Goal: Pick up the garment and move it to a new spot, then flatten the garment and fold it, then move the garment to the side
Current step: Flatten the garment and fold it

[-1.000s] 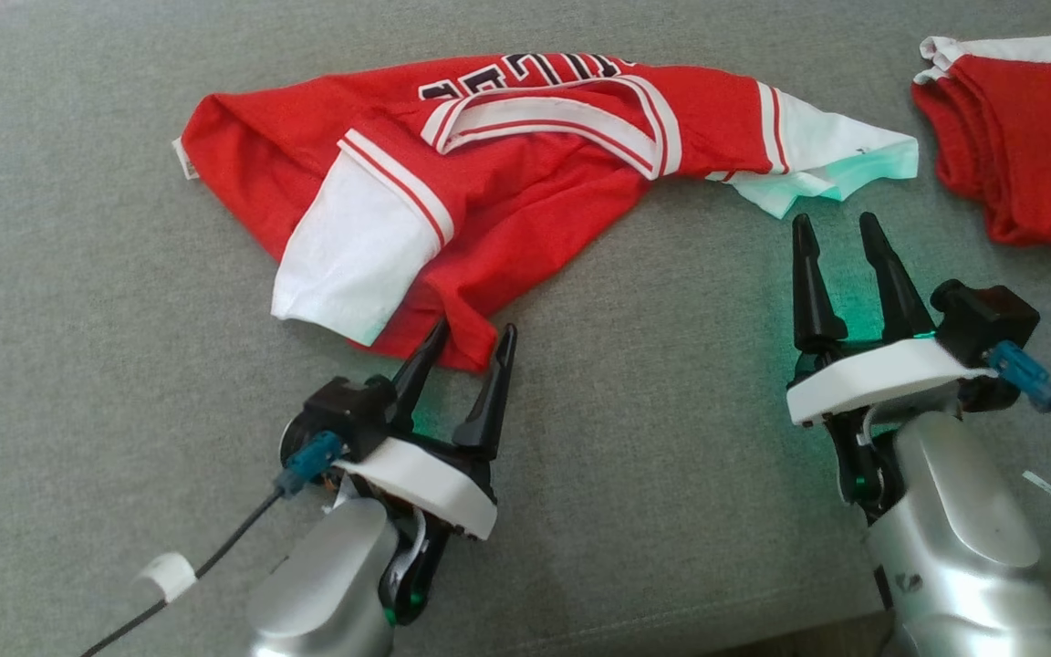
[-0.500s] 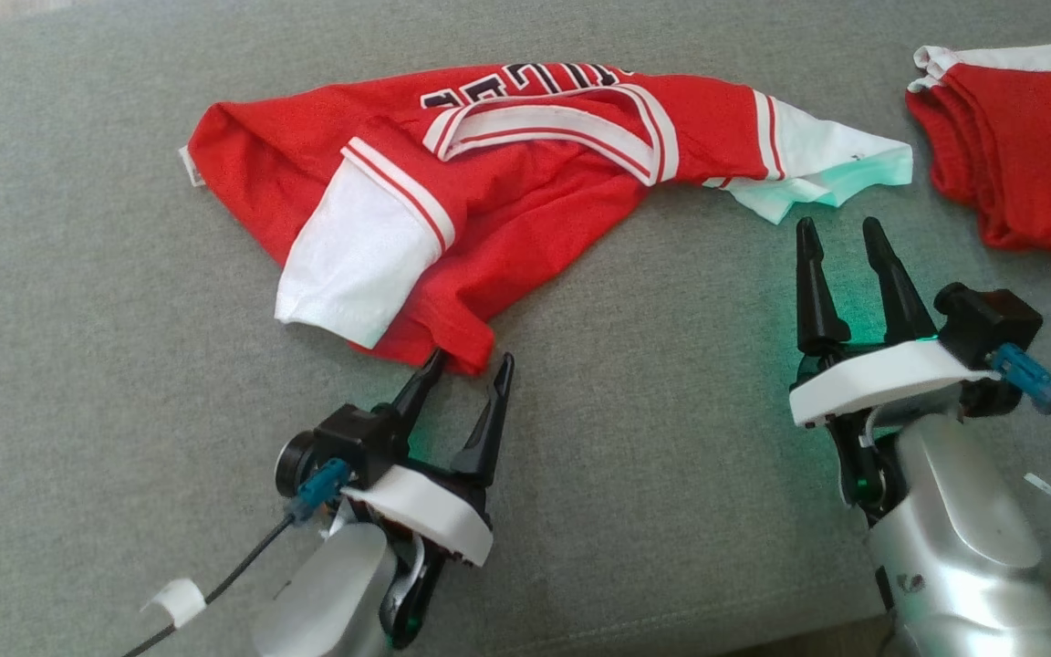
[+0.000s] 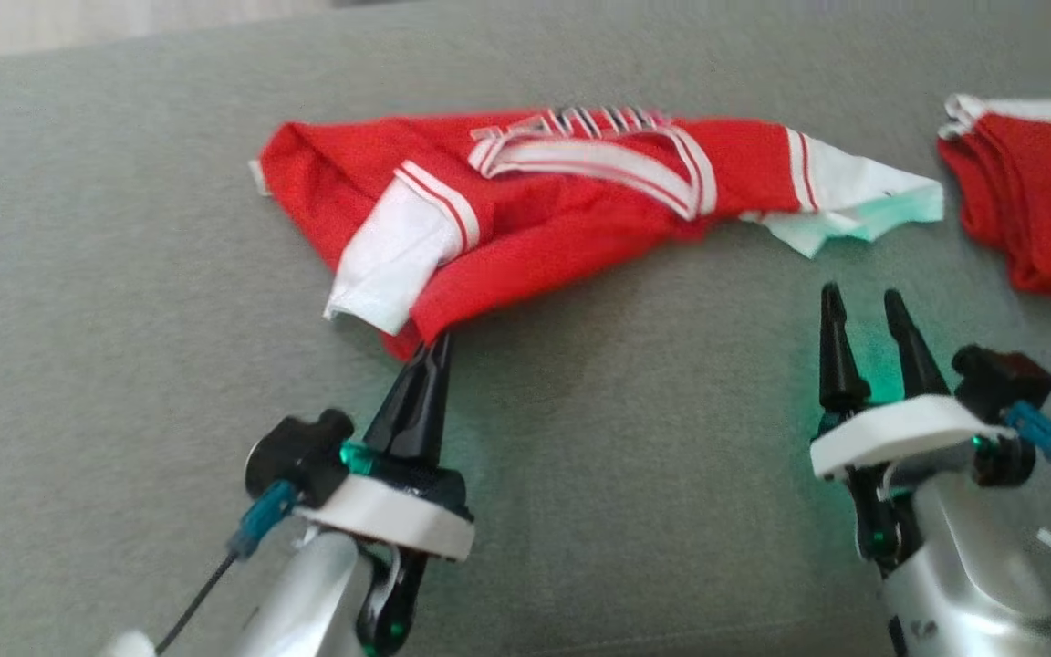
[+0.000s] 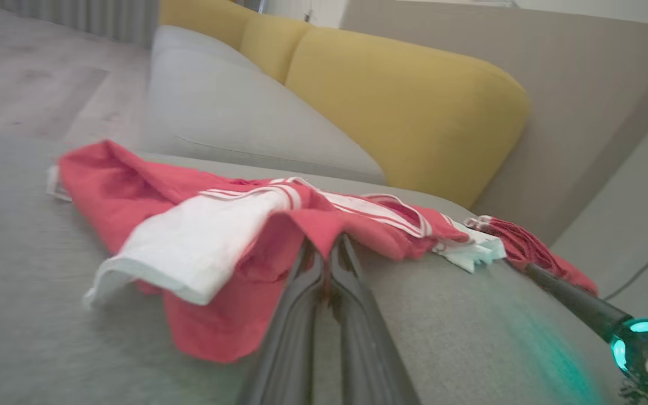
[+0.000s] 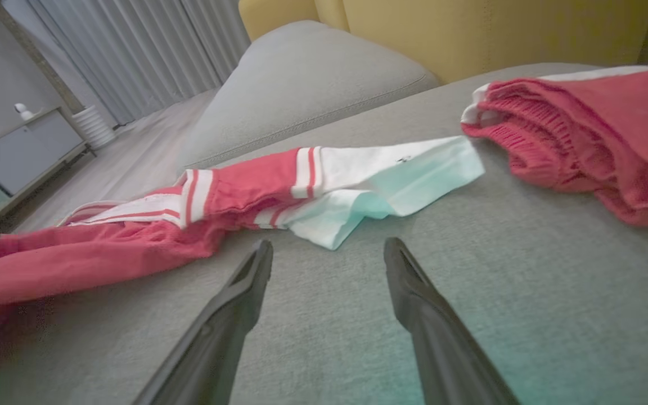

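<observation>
The garment, a red jersey with white sleeves and striped white trim, lies crumpled across the middle of the grey cushion. Dark lettering runs above the collar, but it is folded and blurred, so I can't read it. A small white tag sticks out at the jersey's left edge, and any print on it is too small to make out. One white sleeve flops over the front. The other sleeve spreads out at the right end, its edge tinted green by a gripper light.

The left gripper is clenched on the garment's lowest red corner. In the left wrist view its fingers press together with a fold of red cloth pinched at the tips, and that fold hides the very ends.

The right gripper has its jaws spread with nothing between them. It sits over bare cushion near the right-hand sleeve, clear of it.

A second red garment sits just beside the right-hand sleeve's end, bunched in layers and cut off by the head view's edge. A yellow backrest rises behind the cushion.
</observation>
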Controlling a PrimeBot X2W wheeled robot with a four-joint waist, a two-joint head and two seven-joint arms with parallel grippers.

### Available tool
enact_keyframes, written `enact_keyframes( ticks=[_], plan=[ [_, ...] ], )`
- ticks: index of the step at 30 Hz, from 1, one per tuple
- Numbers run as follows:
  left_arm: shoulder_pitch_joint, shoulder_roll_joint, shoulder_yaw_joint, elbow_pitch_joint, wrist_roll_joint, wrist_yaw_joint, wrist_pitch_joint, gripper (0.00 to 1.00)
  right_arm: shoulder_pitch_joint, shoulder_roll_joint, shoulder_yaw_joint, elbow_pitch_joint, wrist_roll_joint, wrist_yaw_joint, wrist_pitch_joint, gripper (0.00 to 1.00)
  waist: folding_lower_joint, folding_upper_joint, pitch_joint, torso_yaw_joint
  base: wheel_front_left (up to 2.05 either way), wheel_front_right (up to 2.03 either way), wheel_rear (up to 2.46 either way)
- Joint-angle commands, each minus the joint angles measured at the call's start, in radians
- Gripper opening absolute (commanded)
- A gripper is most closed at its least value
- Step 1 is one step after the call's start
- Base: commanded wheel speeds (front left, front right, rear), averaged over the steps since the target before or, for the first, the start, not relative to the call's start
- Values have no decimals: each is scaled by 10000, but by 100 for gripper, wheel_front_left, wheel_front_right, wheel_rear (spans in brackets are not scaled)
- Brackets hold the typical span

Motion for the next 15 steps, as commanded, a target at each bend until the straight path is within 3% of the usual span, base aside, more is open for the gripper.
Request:
enact_keyframes(
  ticks=[1, 8, 15],
  plan=[
    [240, 43, 517, -582, 53, 16, -51, 0, 39, 16, 178, -199, 125, 4, -57, 100, -1, 0, -666, 658, 0, 0, 0],
    [1087, 179, 1193, -1002, 411, 16, -51, 0, 369, 16, 409, -135, 623, 4, -57, 100, -1, 0, -1365, 1281, 0, 0, 0],
    [1435, 876, 1695, -256, 363, 16, -51, 0, 296, 16, 832, -386, 813, 4, -57, 100, -1, 0, -1045, 1140, 0, 0, 0]
  ],
)
